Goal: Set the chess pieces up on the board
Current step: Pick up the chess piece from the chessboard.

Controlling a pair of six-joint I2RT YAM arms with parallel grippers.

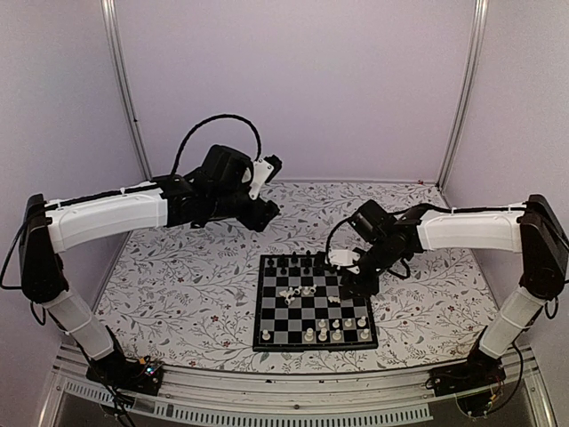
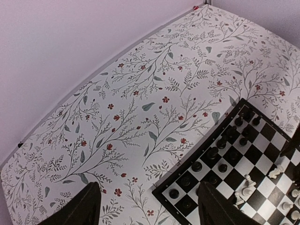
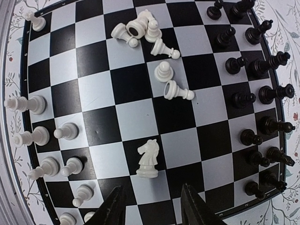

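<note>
The chessboard lies on the floral cloth near the table's front. Black pieces stand along its far rows, and white pieces along its near rows. Several white pieces lie in a loose heap mid-board. In the right wrist view a white knight lies on its side just ahead of my open, empty right gripper. The heap lies beyond it, and black pieces line the right side. My right gripper hovers over the board's right side. My left gripper is open and empty, raised behind the board.
The left wrist view shows the floral cloth, the board's far left corner and the back wall. Metal frame posts stand at the back corners. A metal rail runs along the front edge.
</note>
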